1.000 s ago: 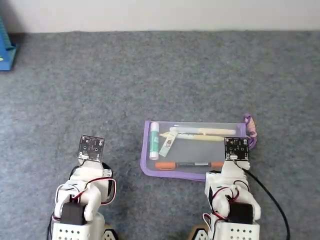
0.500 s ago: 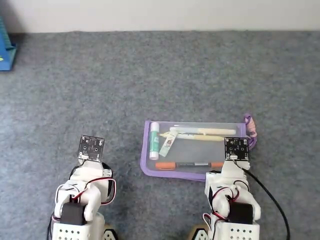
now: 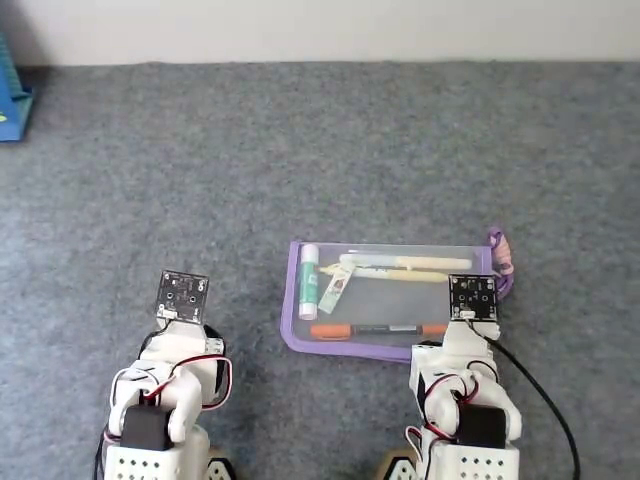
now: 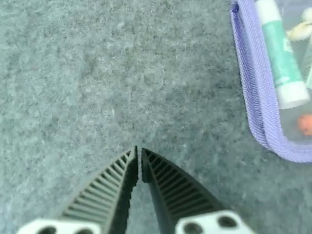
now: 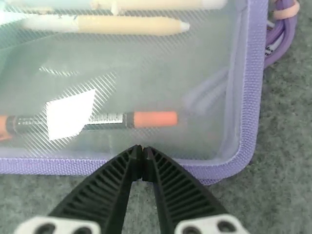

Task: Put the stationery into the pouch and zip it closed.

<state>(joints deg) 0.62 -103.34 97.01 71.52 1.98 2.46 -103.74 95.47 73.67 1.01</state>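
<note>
Nothing has moved: on the grey carpet my purple-edged pouch holds a glue stick and orange marker, right gripper clenched empty at its near edge, left gripper clenched empty beside it.

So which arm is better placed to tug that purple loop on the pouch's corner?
Likely right: the right gripper, shut, sits at the pouch's near edge, by the end with the purple loop. The left gripper, also shut, is over carpet off the opposite end.

Saw open carpet ahead of the left gripper. Met the pouch right before the right gripper.
</note>
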